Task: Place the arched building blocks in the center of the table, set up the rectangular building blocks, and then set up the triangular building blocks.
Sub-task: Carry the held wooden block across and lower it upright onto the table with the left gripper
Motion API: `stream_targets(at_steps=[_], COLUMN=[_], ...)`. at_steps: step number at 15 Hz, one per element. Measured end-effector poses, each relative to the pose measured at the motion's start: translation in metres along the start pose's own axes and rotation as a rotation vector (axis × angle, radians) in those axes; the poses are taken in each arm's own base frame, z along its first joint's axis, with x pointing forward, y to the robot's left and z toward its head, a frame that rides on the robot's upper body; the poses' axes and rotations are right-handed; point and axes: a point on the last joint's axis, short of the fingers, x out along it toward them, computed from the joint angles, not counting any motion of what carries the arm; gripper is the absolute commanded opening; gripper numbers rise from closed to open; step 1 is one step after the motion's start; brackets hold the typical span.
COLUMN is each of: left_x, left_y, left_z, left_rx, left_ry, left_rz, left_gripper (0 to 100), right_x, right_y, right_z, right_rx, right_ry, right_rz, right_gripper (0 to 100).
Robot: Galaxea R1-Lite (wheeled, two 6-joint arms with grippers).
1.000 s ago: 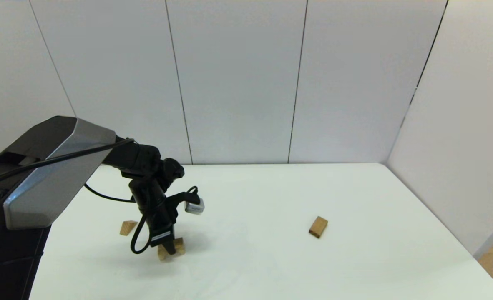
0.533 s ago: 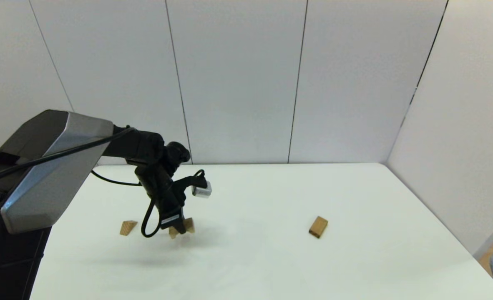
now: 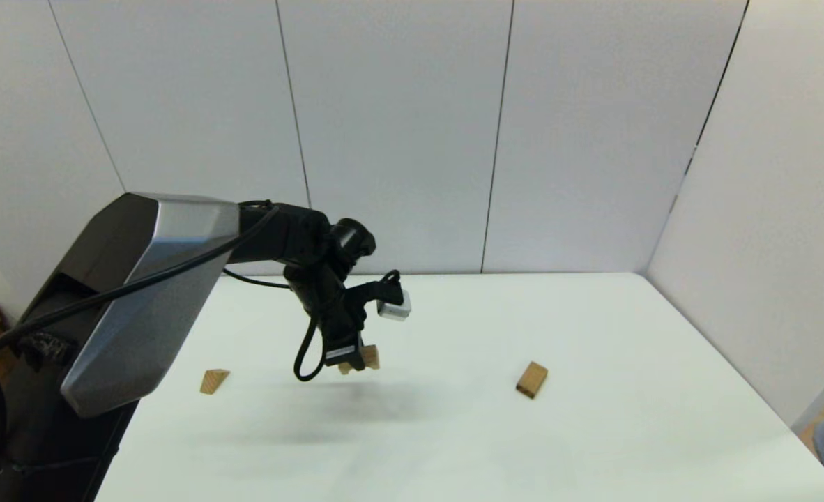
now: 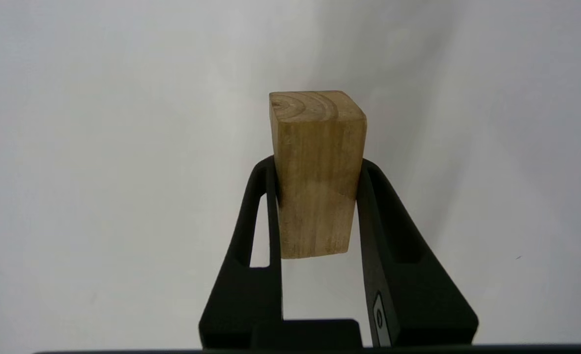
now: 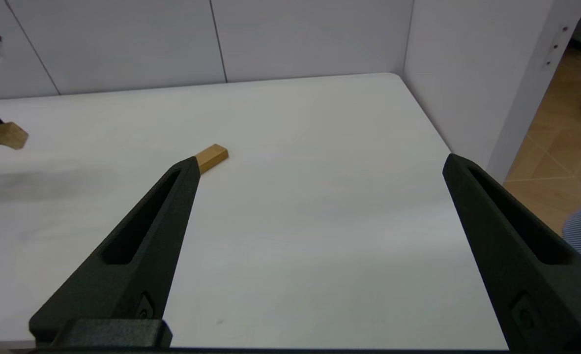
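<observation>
Above the tabletop [image 3: 593,418], left of centre, the left gripper [image 4: 317,196] pinches the arched block [image 3: 362,358]; step one is in hand; next, lower it toward 3 o'clock; right gripper [image 5: 320,167] spread, idle.

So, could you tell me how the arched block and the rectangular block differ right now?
The arched block hangs above the table, clamped in the left gripper; the rectangular block lies flat, untouched. The arched block looks thicker, the rectangular one a thinner slab. Both are light-brown wood.

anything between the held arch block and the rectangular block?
Nothing: bare table between the arched block in the left tool and the rectangular block, per head view.
</observation>
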Motion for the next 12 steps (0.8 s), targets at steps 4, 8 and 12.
stream_targets(at_steps=[4,8,12], left_x=[0.011,0.021,0.034], left_y=[-0.019,-0.032,-0.043], left_z=[0.022,0.037,0.048], left_rx=[0.074,0.116,0.145], left_ry=[0.015,0.020,0.014], left_rz=[-0.057,-0.083,-0.119], left_gripper=[0,0,0], right_x=[0.000,0.000,0.000], right_y=[0.000,0.000,0.000], right_z=[0.000,0.000,0.000], right_rx=[0.000,0.000,0.000], right_ry=[0.000,0.000,0.000], right_rz=[0.000,0.000,-0.001], right_gripper=[100,100,100])
